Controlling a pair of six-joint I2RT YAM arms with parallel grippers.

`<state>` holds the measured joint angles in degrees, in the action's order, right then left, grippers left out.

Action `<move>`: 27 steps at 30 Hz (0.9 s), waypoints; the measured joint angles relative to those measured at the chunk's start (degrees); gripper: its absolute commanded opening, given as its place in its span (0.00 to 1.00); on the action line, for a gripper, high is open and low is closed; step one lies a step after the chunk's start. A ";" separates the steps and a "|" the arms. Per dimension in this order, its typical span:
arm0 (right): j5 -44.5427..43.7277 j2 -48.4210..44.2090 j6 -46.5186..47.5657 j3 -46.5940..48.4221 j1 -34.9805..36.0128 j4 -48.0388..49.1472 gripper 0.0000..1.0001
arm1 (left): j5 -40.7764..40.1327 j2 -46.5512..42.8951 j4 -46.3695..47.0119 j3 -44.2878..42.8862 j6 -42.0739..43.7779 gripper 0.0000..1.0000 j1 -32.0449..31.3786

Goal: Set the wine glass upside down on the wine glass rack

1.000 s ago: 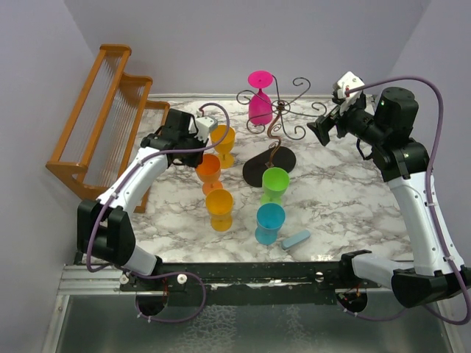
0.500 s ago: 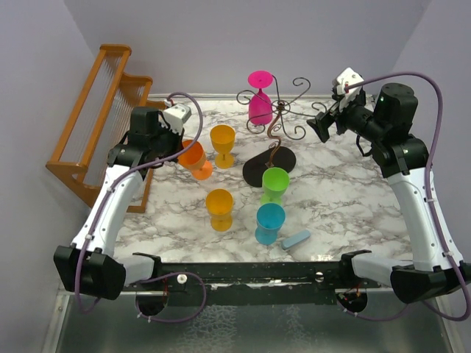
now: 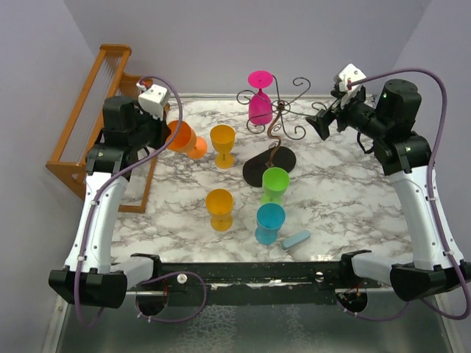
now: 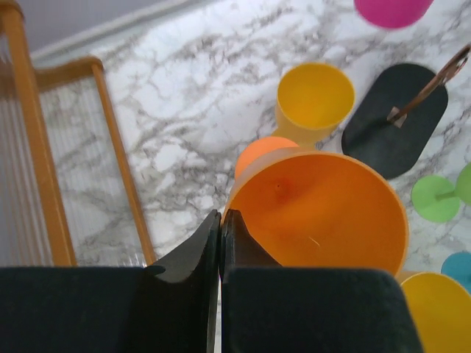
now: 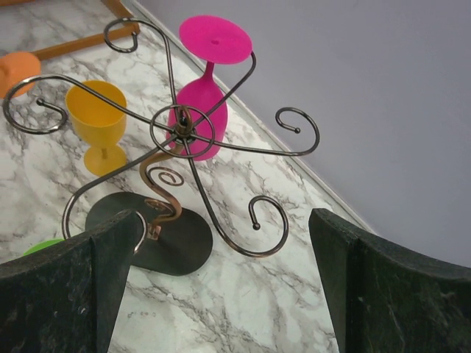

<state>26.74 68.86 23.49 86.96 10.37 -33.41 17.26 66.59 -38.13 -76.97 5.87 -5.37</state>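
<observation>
My left gripper (image 3: 163,132) is shut on the rim of an orange wine glass (image 3: 182,138) and holds it tilted above the table's left side; the wrist view looks into the bowl (image 4: 324,209) beside my gripper (image 4: 220,220). The dark wire wine glass rack (image 3: 274,125) stands at the back middle on its black oval base (image 3: 257,169), with a pink wine glass (image 3: 260,99) hanging upside down on it. My right gripper (image 3: 318,125) is open and empty just right of the rack (image 5: 184,132), whose pink glass (image 5: 206,81) shows in the right wrist view.
A yellow glass (image 3: 222,145) stands left of the rack base, another yellow one (image 3: 219,209) nearer. Green (image 3: 274,184) and blue (image 3: 269,223) glasses stand in front, with a blue flat piece (image 3: 297,239). An orange-brown wooden rack (image 3: 99,110) lines the left edge.
My left gripper has lifted the orange glass off the table and carried it left and back, tilting it. My right gripper has barely moved.
</observation>
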 measured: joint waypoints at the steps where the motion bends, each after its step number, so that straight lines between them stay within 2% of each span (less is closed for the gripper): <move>1: 0.46 0.00 -0.17 0.44 0.00 0.00 1.00 | -0.04 0.00 -0.20 -1.97 -0.22 0.00 0.00; 10: 7.78 0.44 -3.78 5.81 0.00 0.04 1.00 | -0.81 -2.19 4.81 -17.70 -5.38 0.00 0.00; 16: 14.80 2.95 -10.45 11.26 0.00 2.60 0.95 | 1.40 -1.44 10.82 -25.00 -12.13 0.00 0.00; 22: 20.00 6.21 -20.39 13.00 0.00 9.16 0.88 | 9.70 2.56 19.23 -26.12 -22.99 0.00 0.00; 27: 24.04 10.14 -29.88 13.38 0.02 14.84 0.82 | 15.10 6.93 26.10 -23.82 -31.23 0.00 0.00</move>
<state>50.78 79.00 -6.39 100.33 10.39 -18.57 32.36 73.52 -12.03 -100.79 -25.36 -5.37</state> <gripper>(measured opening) 0.846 0.019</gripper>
